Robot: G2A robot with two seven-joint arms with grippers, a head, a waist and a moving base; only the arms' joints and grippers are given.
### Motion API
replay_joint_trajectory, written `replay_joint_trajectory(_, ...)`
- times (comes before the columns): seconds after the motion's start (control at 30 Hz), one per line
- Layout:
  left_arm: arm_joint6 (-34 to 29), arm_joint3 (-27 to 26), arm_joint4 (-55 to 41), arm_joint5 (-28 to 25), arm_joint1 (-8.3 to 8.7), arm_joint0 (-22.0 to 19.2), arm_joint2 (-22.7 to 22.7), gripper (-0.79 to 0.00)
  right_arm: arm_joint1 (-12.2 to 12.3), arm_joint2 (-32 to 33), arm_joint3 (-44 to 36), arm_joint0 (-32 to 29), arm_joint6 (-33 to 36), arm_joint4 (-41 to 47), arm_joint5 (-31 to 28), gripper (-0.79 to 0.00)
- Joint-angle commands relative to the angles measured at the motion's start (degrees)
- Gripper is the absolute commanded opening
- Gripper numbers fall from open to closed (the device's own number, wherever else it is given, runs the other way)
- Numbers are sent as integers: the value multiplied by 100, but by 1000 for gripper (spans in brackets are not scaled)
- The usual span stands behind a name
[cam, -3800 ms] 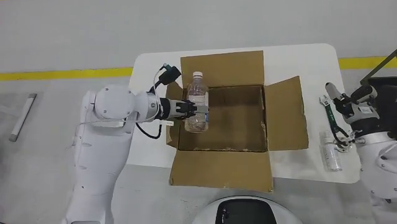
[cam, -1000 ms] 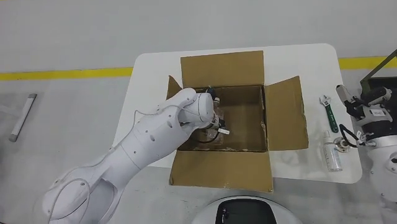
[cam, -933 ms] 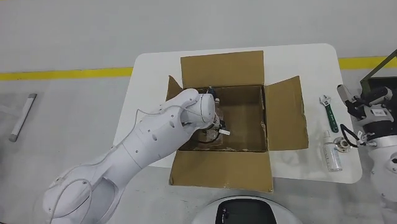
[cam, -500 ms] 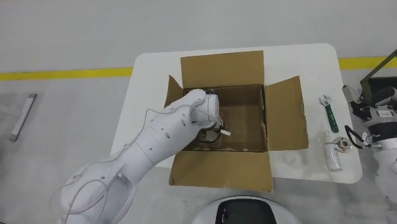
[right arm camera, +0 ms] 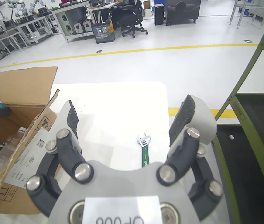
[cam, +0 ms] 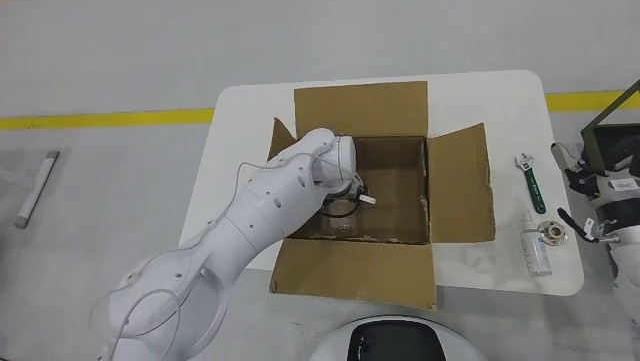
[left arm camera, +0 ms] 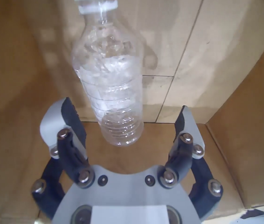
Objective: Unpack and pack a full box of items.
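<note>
A clear plastic bottle (left arm camera: 108, 75) with a white cap rests inside the open cardboard box (cam: 455, 181), near the wall on the left arm's side. My left gripper (left arm camera: 125, 107) is open inside the box. Its fingers (left arm camera: 67, 115) stand on either side of the bottle's base without touching it, and the cap points away. The bottle lies flat. From above, the left arm's wrist (cam: 338, 166) covers part of the bottle (cam: 342, 211). My right gripper (right arm camera: 129, 104) is open and empty above the table's right end.
A green-handled wrench (cam: 530, 183), a second clear bottle (cam: 533, 246) and a small round part (cam: 550, 229) lie on the white table (cam: 250, 111) right of the box. A green cart frame (right arm camera: 246, 108) stands beside that end. The box flaps are folded outward.
The left arm carried the bottle from above the box's left edge down into the box. Its wrist has since shifted slightly. The right arm drew back toward the table's right edge.
</note>
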Motion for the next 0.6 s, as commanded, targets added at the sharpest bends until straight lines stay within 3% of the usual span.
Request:
replay_joint_trajectory(0.0, 68, -181, -102, 68, 63, -148, -1, 0, 2, 23, 16, 7, 30, 18, -2, 0)
replay_joint_trajectory(0.1, 134, -580, -389, 133, 234, -359, -23, 0, 4, 38, 19, 17, 70, 25, -2, 0)
replay_joint_trajectory(0.23, 222, -1397, -674, 221, 624, -570, -224, 0, 6, 6, 17, 61, 125, 30, 2, 0)
replay_joint_trajectory(0.4, 384, -2523, -720, 383, 1295, -663, -567, 0, 3, -96, 42, 123, 174, 65, 34, 0)
replay_joint_trajectory(0.57, 458, -3550, -748, 457, 2077, -442, -1184, 0, 1, -176, 54, 159, 205, 40, 50, 0)
